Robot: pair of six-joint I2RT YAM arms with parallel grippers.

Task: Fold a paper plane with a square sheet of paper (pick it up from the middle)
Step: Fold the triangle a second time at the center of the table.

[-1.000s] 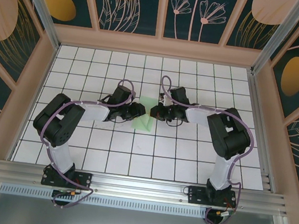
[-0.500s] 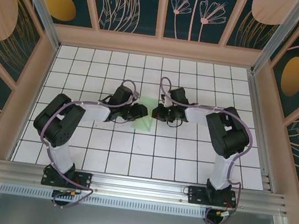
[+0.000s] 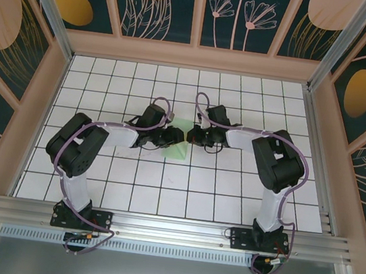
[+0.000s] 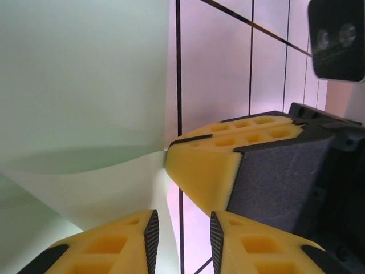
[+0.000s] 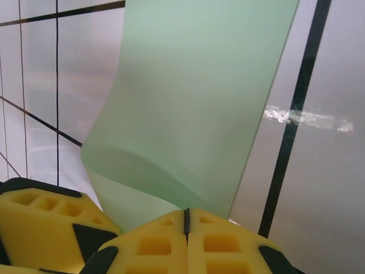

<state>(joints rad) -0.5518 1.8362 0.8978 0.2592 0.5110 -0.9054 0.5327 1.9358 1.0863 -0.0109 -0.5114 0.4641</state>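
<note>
The square sheet of paper (image 3: 177, 151) is lying on the worktop (image 3: 231, 184), directly left of the right pincer (image 5: 186, 216), its long axis apparently running front to back. The right pincer is clenching the sheet's raised edge. The left pincer (image 4: 182, 217) is standing opposite the right pincer, across the sheet, jaws slightly parted and grasping nothing. Both arms are reaching it equally. No writing or brand is appearing on it.

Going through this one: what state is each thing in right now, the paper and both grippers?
square sheet of paper: one edge lifted and bent over in a soft curve, not yet a plane.
right gripper: shut, pinching the paper's lifted edge.
left gripper: jaws apart, at the curled edge, not clamping it.
</note>
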